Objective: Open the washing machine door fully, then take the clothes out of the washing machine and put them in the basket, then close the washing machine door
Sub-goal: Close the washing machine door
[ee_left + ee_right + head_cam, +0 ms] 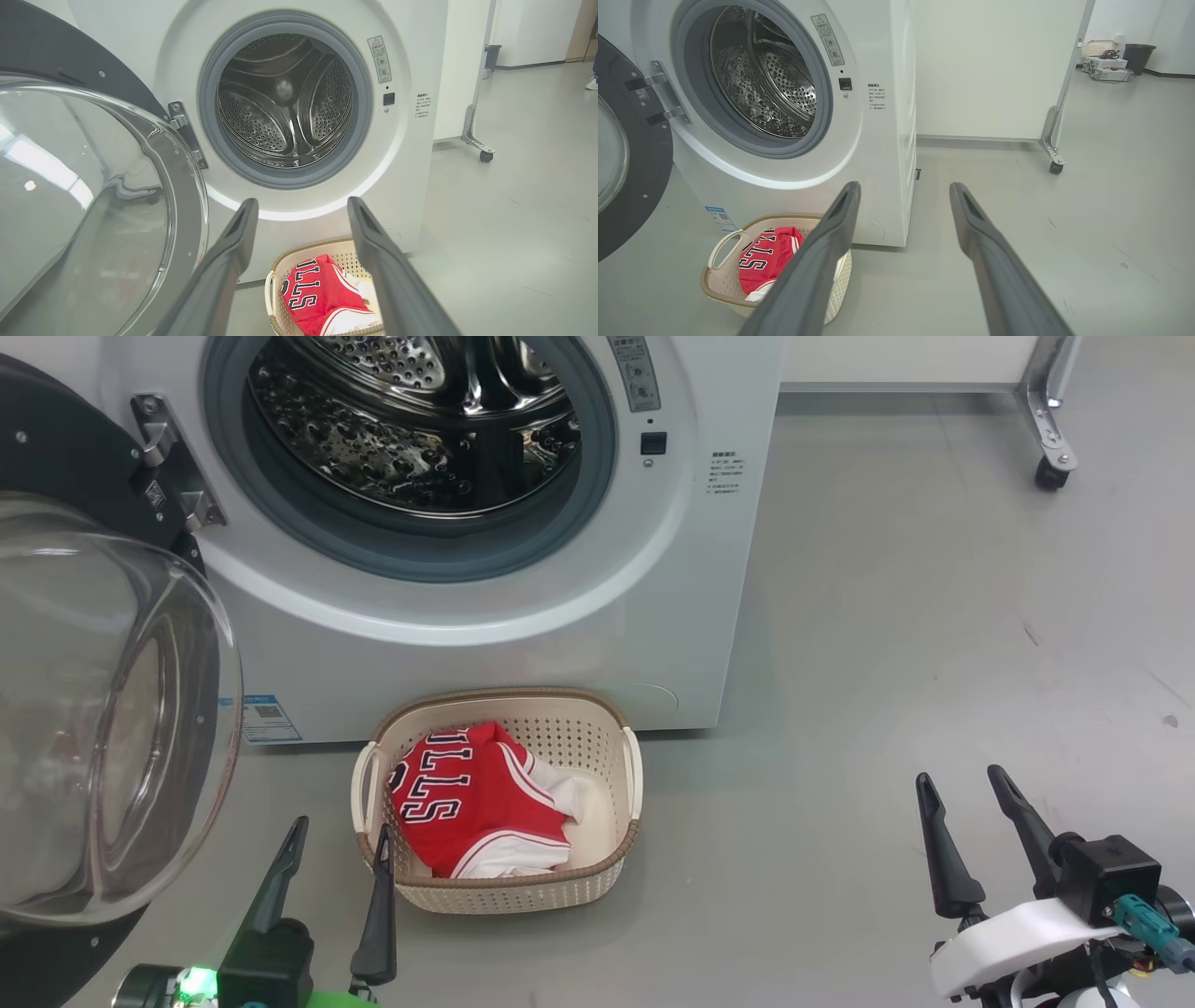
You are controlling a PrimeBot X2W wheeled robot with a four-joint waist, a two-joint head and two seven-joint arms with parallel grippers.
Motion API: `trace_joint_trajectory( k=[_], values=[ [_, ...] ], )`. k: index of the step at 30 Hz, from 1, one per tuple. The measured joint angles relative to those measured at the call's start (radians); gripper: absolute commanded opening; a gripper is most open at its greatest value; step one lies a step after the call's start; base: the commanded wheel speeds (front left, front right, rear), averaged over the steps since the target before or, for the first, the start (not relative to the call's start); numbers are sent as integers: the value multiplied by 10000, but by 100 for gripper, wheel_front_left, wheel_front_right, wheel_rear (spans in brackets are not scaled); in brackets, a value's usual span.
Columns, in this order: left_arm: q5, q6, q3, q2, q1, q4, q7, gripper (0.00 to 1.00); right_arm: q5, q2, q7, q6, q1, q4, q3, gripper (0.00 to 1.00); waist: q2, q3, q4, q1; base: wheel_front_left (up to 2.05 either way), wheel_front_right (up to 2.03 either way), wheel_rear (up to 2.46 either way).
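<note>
Your left gripper hangs just beside the basket of clothes, right gripper well apart (both jaws spread, empty).

Left edge cuts washing machine door; basket wall hides part of clothes; blue label unreadable

The basket stands on the floor just before the washing machine, below its opening, and the clothes lie in it. The door hangs open at the machine's left. The left gripper is beside the basket's near left corner — the right gripper is well off to the right.
</note>
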Motion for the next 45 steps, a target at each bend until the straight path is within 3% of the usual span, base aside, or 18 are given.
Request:
trace_joint_trajectory(
  k=[36,40,45],
  values=[
    [-102,0,-12,-67,-3,247,-274,100,-2,-111,94,127,11,-341,370,100,0,114,3725,0,0,0,0],
    [-125,0,253,-75,16,268,-364,100,-6,0,234,213,8,-332,652,100,0,-15,4670,0,0,0,0],
    [-194,0,405,-75,55,263,-441,100,-27,38,274,234,8,-291,794,100,0,-44,4750,0,0,0,0]
  ],
)
